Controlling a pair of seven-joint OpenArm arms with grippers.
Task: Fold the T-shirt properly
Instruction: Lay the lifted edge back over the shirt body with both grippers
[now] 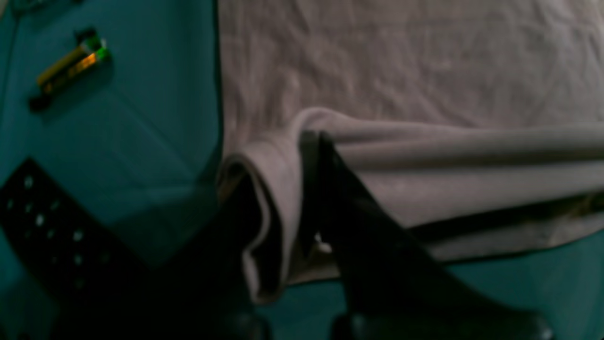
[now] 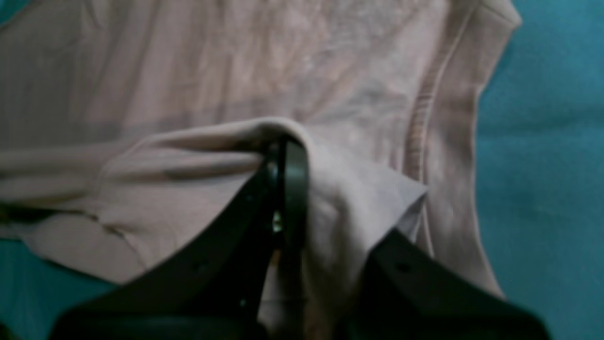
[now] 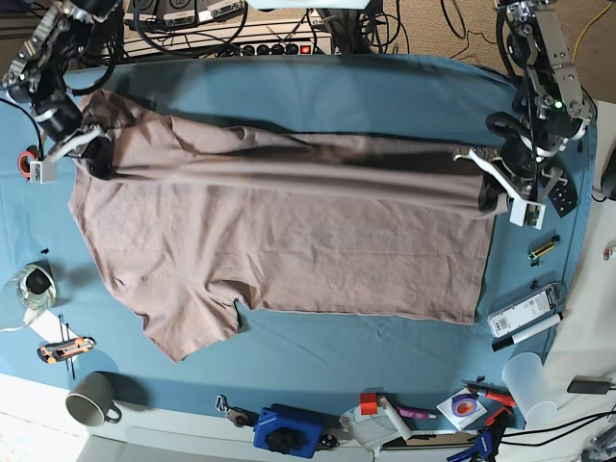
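Note:
The pink-beige T-shirt (image 3: 289, 231) lies spread across the blue-teal table cloth (image 3: 337, 96), neck end at the base view's left. Its far edge is raised in a taut fold running between both grippers. My left gripper (image 3: 493, 188) is shut on the hem-end corner; in the left wrist view the gripper (image 1: 314, 141) pinches a doubled fold of the shirt (image 1: 424, 61) above the flat fabric. My right gripper (image 3: 91, 154) is shut on the shoulder end; in the right wrist view the gripper (image 2: 283, 151) pinches a fold of the shirt (image 2: 188, 71) beside the ribbed neck (image 2: 417, 123).
A yellow-green battery-like item (image 3: 542, 249) lies right of the shirt and shows in the left wrist view (image 1: 71, 66). A white device (image 3: 525, 310), a plastic cup (image 3: 527, 380), a mug (image 3: 91, 401), a blue device (image 3: 289, 430) and small tools line the near edge. A power strip (image 3: 279, 43) sits behind.

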